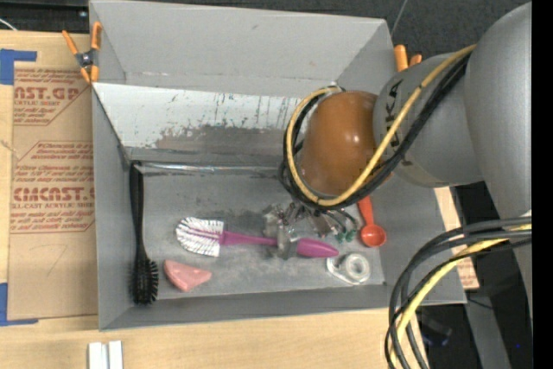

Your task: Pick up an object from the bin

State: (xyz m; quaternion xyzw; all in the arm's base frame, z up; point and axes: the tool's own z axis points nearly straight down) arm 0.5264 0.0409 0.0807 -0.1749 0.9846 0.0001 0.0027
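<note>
Apparently mid-task, the claw (286, 238) sits low directly over the handle of the magenta brush (249, 239), whose white bristles lie toward the view's left of it; spread or pinching I cannot tell, and nothing is lifted yet.

A grey metal bin (216, 91) is holding a pink-handled, white-bristled brush (233, 238) lying under the pincer (285, 236), a white tape ring (350, 268) and orange plastic spoon (371, 233) just beside it, and a pink lump (186, 275) and long black brush (136, 220) lying farther off.
</note>
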